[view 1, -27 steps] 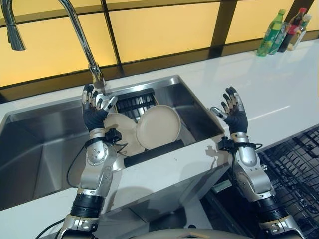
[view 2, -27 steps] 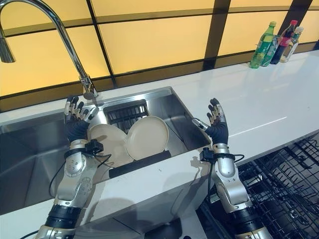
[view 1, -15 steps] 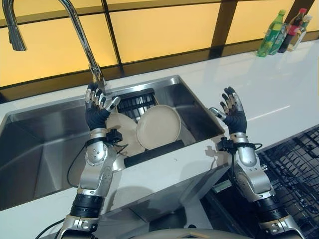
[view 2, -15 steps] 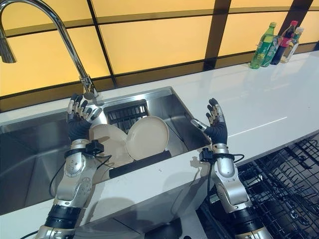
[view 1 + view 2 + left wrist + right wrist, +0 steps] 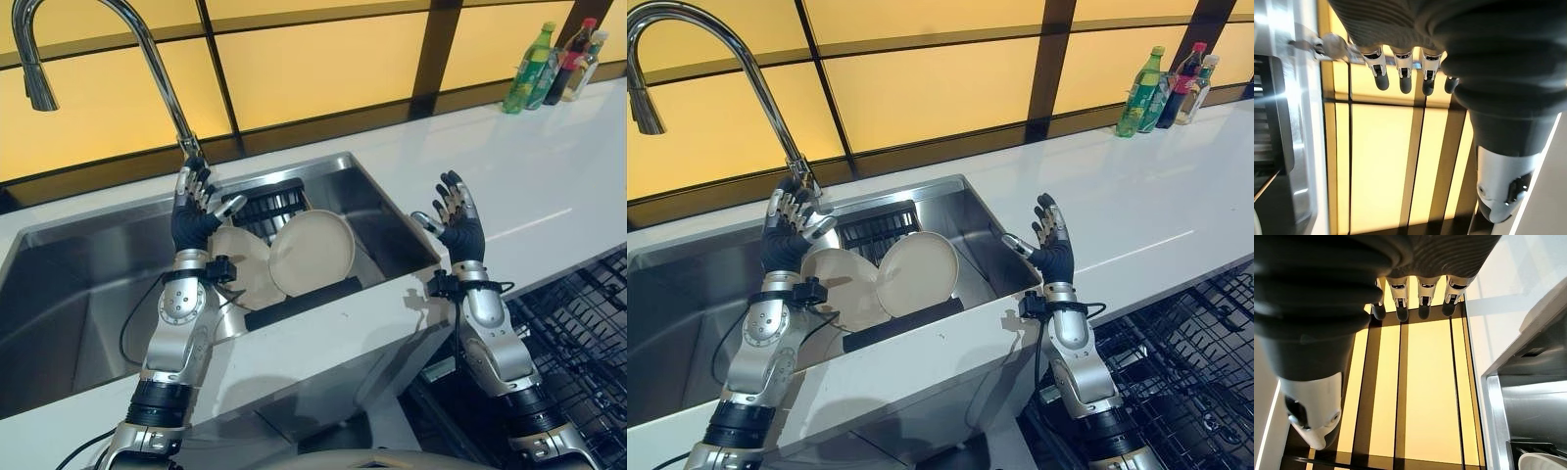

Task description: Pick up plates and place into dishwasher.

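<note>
Standing: two cream plates (image 5: 312, 251) are leaning upright side by side in a dark rack (image 5: 294, 300) inside the steel sink (image 5: 88, 284), near the sink's right end.
Front plate: the right plate is overlapping the left plate (image 5: 238, 266), its face turning toward the tabletop's front edge.
Left robot hand: the left robot hand (image 5: 196, 208) is hovering above the sink's back rim, just beside the left plate, fingers (image 5: 1403, 73) spreading straight and apart, holding nothing.
Right robot hand: the right robot hand (image 5: 456, 217) is hanging over the white tabletop (image 5: 549, 186) just past the sink's right rim, fingers (image 5: 1423, 299) pointing up and apart, gripping nothing.
Tap: a tall curved tap (image 5: 147, 59) is rising from the sink's back edge, right behind the left robot hand.
Dishwasher: a dark wire dishwasher rack (image 5: 578, 333) is lying open below the tabletop's front edge, toward the right, well apart from the plates.
Bottles: three bottles (image 5: 554, 64) are standing together at the tabletop's far right corner, against the yellow panelled wall (image 5: 323, 59).
</note>
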You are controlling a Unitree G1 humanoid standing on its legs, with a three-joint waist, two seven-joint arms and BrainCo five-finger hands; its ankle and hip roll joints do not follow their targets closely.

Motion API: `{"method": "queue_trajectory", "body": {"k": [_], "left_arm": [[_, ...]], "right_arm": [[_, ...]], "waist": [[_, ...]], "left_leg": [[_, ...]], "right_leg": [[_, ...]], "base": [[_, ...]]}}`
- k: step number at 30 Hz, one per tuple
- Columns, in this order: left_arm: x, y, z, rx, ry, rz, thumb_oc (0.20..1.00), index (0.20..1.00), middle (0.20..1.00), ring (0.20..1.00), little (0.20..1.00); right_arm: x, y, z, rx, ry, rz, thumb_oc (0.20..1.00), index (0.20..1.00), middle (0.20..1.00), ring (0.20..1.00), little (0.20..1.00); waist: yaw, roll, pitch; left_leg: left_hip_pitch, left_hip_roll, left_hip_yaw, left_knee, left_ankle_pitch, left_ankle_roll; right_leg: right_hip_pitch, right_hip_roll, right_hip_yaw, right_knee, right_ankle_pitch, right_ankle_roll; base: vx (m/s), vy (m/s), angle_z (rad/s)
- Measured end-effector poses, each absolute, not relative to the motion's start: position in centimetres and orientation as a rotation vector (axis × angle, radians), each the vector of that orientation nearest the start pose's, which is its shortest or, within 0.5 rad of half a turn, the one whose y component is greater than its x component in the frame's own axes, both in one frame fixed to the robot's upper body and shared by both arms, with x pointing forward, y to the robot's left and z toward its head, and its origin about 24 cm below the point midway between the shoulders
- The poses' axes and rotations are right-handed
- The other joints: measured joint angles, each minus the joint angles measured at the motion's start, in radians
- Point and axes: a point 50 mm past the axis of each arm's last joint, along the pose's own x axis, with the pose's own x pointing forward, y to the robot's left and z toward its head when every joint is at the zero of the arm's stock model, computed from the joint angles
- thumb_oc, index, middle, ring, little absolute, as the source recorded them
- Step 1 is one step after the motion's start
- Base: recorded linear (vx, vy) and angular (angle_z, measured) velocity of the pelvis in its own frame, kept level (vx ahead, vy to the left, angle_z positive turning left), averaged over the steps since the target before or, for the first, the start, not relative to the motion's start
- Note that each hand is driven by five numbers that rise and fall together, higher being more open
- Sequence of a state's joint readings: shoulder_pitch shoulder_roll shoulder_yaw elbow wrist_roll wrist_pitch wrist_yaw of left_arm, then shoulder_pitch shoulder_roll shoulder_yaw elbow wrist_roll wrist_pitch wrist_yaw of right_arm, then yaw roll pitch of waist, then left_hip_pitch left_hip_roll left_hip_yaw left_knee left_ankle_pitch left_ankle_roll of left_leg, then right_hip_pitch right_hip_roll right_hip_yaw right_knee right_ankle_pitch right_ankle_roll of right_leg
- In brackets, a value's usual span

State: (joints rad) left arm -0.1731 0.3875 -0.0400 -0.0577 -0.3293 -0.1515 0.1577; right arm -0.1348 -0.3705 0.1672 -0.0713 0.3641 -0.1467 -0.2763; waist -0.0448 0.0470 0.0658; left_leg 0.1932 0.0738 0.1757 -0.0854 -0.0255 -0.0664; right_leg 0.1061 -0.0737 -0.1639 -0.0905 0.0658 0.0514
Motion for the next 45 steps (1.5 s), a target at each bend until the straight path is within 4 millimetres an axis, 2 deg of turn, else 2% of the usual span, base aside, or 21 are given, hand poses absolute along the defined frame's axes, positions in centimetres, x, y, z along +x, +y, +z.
{"method": "queue_trajectory", "body": {"k": [5,10,13,16,19,23,29,35,38,40,45], "left_arm": [[28.2,20.6,12.3,0.114,-0.330,-0.042,1.000,1.000,1.000,1.000,1.000],[29.0,20.9,10.1,0.150,-0.226,-0.050,1.000,1.000,1.000,1.000,1.000],[29.3,20.9,9.0,0.236,-0.189,-0.067,1.000,1.000,1.000,1.000,1.000],[29.7,21.6,7.7,0.262,-0.145,-0.045,1.000,1.000,1.000,1.000,1.000],[29.6,21.9,6.6,0.272,-0.108,-0.031,1.000,1.000,1.000,1.000,1.000],[29.5,22.3,5.8,0.306,-0.091,-0.019,1.000,1.000,1.000,1.000,1.000],[30.4,22.7,6.6,0.357,-0.138,0.048,1.000,1.000,1.000,1.000,1.000],[31.4,23.7,8.3,0.410,-0.190,0.116,1.000,1.000,1.000,1.000,1.000],[31.7,24.3,8.3,0.428,-0.185,0.156,1.000,1.000,1.000,1.000,1.000],[31.6,24.9,8.2,0.441,-0.175,0.181,1.000,1.000,1.000,1.000,1.000],[31.6,25.9,8.3,0.458,-0.168,0.223,1.000,1.000,1.000,1.000,1.000]], "right_arm": [[27.2,-17.7,10.3,0.039,-0.268,-0.043,1.000,1.000,1.000,1.000,1.000],[27.1,-17.9,10.0,0.028,-0.248,-0.041,1.000,1.000,1.000,1.000,1.000],[26.9,-18.3,9.7,0.001,-0.229,-0.040,1.000,1.000,1.000,1.000,1.000],[27.0,-18.7,9.8,-0.025,-0.227,-0.026,1.000,1.000,1.000,1.000,1.000],[26.9,-18.8,9.7,-0.038,-0.218,-0.011,1.000,1.000,1.000,1.000,1.000],[26.9,-19.1,9.7,-0.058,-0.217,0.005,1.000,1.000,1.000,1.000,1.000],[27.0,-19.6,10.1,-0.093,-0.224,0.014,1.000,1.000,1.000,1.000,1.000],[28.0,-19.5,12.3,-0.118,-0.298,0.044,1.000,1.000,1.000,1.000,1.000],[28.1,-19.6,13.0,-0.125,-0.329,0.047,1.000,1.000,1.000,1.000,1.000],[28.3,-19.5,13.5,-0.128,-0.343,0.050,1.000,1.000,1.000,1.000,1.000],[28.3,-19.6,14.2,-0.136,-0.377,0.055,1.000,1.000,1.000,1.000,1.000]], "waist": [[-0.026,0.010,-0.006],[-0.061,0.029,-0.014],[-0.079,0.037,-0.012],[-0.086,0.050,-0.005],[-0.114,0.058,0.000],[-0.134,0.067,0.018],[-0.134,0.075,0.063],[-0.137,0.076,0.121],[-0.141,0.078,0.145],[-0.159,0.079,0.152],[-0.162,0.081,0.175]], "left_leg": [[0.007,-0.002,0.018,-0.002,0.000,0.000],[0.008,-0.003,0.039,-0.002,0.000,0.000],[0.005,-0.004,0.049,-0.002,-0.001,0.001],[0.001,-0.006,0.073,-0.003,-0.001,0.002],[-0.004,-0.007,0.079,-0.003,-0.001,0.002],[-0.006,-0.007,0.096,-0.003,-0.001,0.002],[-0.037,-0.015,0.102,-0.003,0.004,0.009],[-0.050,-0.019,0.118,-0.002,0.007,0.011],[-0.050,-0.021,0.120,-0.002,0.007,0.011],[-0.056,-0.023,0.119,-0.002,0.007,0.011],[-0.057,-0.026,0.121,-0.002,0.007,0.011]], "right_leg": [[-0.002,0.000,0.017,0.000,0.001,0.002],[-0.010,0.001,0.033,0.000,0.005,0.002],[-0.022,0.001,0.048,0.000,0.007,0.005],[-0.039,0.001,0.072,-0.002,0.012,0.009],[-0.045,0.001,0.077,-0.002,0.014,0.009],[-0.054,0.002,0.091,-0.001,0.018,0.010],[-0.090,-0.002,0.104,0.000,0.035,0.008],[-0.113,-0.004,0.122,0.000,0.046,0.006],[-0.115,-0.005,0.125,0.000,0.047,0.007],[-0.120,-0.008,0.125,0.000,0.048,0.008],[-0.123,-0.010,0.127,0.000,0.049,0.010]], "base": [[0.09,0.035,-0.09],[0.07,0.044,-0.10],[0.02,0.080,-0.14],[0.03,0.083,-0.24],[0.05,0.053,-0.07],[0.03,0.072,-0.10],[-0.02,0.090,-0.06],[-0.01,0.070,-0.08],[0.01,0.098,-0.03],[0.05,0.081,0.00],[0.05,0.044,-0.01]]}}
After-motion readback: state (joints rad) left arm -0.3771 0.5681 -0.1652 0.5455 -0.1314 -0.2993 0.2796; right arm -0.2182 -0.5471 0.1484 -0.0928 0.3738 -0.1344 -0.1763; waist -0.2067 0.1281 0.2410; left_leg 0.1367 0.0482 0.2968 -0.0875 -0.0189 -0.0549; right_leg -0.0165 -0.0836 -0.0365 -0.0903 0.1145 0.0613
